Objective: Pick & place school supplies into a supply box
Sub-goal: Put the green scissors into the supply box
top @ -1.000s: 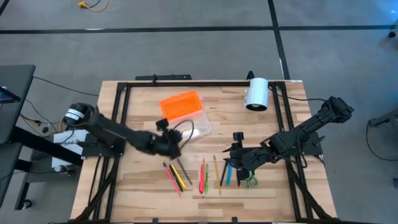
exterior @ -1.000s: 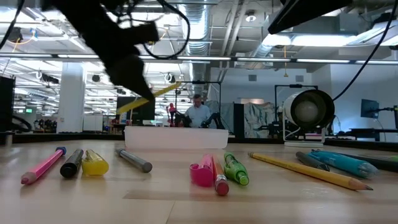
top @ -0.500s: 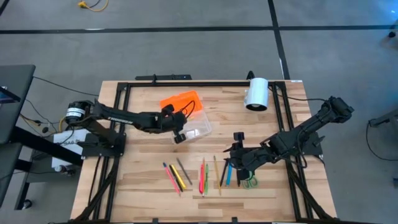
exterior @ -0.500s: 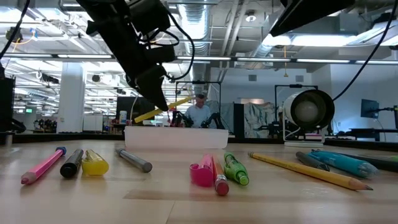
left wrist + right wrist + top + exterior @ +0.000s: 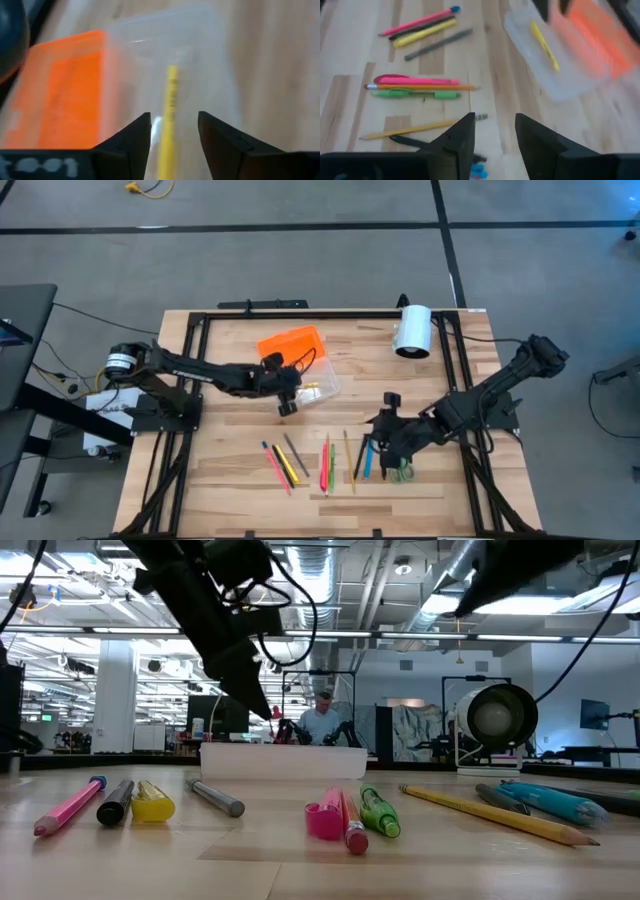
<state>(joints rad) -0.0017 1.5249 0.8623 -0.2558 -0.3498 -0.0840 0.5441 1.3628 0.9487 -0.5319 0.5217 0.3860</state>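
Dropped: yellow pen (image 5: pixel 170 107) now lies in the box (image 5: pixel 322 385), left end effector (image 5: pixel 287 402) spread. Remaining pens (image 5: pixel 325 462) sit at 5 o'clock, nearer right end effector (image 5: pixel 381 443), also spread.

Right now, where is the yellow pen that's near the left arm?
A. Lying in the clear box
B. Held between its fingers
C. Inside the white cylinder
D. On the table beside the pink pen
A. The yellow pen lies loose in the clear box, and the left fingers stand open above it, gripping nothing.
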